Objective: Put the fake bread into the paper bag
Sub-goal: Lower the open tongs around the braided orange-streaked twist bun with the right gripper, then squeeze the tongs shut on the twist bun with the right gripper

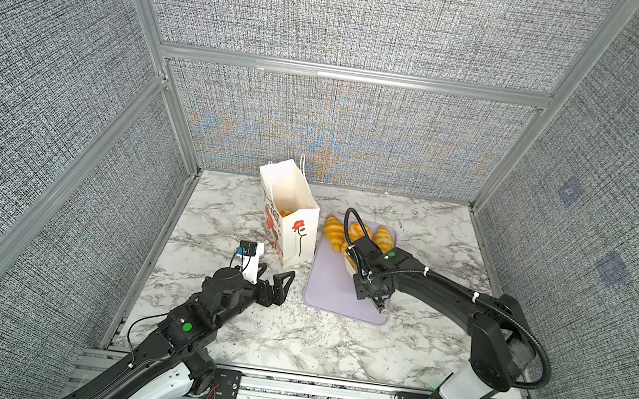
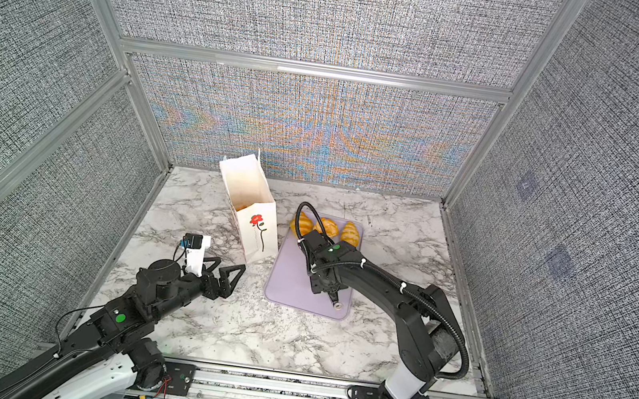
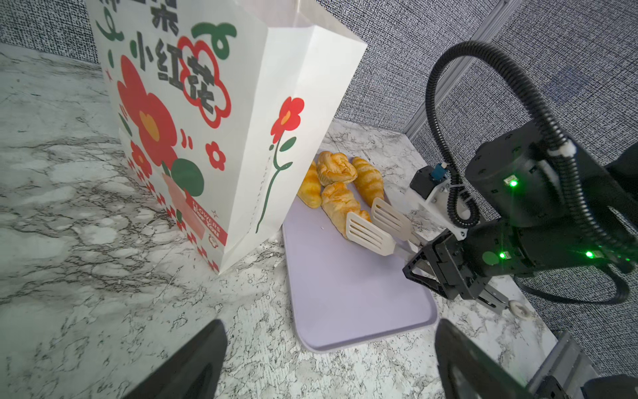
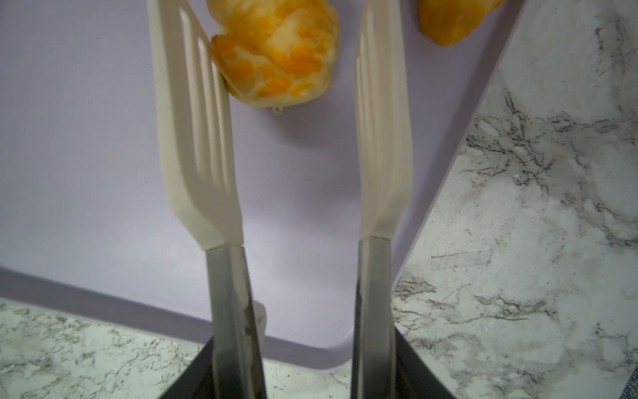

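Tongs [image 4: 196,138] sit clamped in the right hand [image 3: 419,257], their white blades spread either side of a braided bread [image 3: 336,202] on the lilac tray [image 3: 345,283], probably to pinch it. The paper bag [image 1: 297,231] stands upright on the worktop [image 1: 251,325] just beside the tray, mouth open to receive; the left hand [image 1: 277,278] hovers released near its base, likely ready to steady it.

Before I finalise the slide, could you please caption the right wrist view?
Open white tongs flank a golden fake bread on the lilac tray.
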Motion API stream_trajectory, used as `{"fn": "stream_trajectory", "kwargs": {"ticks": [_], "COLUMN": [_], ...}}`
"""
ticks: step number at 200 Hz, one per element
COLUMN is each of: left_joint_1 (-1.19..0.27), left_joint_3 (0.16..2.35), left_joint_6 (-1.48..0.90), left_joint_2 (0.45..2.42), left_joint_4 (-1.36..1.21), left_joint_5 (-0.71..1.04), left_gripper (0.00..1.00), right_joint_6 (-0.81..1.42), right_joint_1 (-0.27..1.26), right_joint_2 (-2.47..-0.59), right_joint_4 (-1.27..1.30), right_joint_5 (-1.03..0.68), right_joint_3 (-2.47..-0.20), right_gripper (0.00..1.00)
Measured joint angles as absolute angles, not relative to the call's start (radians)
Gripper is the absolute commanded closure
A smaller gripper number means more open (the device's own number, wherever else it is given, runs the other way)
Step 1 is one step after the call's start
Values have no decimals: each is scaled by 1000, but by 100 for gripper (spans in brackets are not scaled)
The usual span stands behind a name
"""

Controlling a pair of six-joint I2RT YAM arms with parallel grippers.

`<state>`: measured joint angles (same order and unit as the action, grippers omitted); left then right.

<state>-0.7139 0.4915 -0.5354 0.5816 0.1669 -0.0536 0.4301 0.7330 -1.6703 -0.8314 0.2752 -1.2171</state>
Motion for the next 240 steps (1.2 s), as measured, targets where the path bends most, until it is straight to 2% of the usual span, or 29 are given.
{"fn": "stream_trajectory", "kwargs": {"ticks": [122, 199, 240], "left_joint_1": [-721, -729, -731], "left_joint_3": [492, 491, 490], "left_joint_6": [-550, -554, -554], "left_joint_2": [627, 675, 683], "left_joint_4": [159, 126, 122], "left_joint_5": [-52, -41, -27], "left_gripper": [4, 2, 1], "right_joint_6": [395, 377, 371], "right_joint_1": [700, 693, 692], "right_joint_2": [-1746, -1743, -1710], "right_joint_4": [-800, -801, -798], "right_joint_5": [239, 216, 200], "right_joint_3": [-1259, -1258, -1240], "right_gripper": [45, 56, 59]}}
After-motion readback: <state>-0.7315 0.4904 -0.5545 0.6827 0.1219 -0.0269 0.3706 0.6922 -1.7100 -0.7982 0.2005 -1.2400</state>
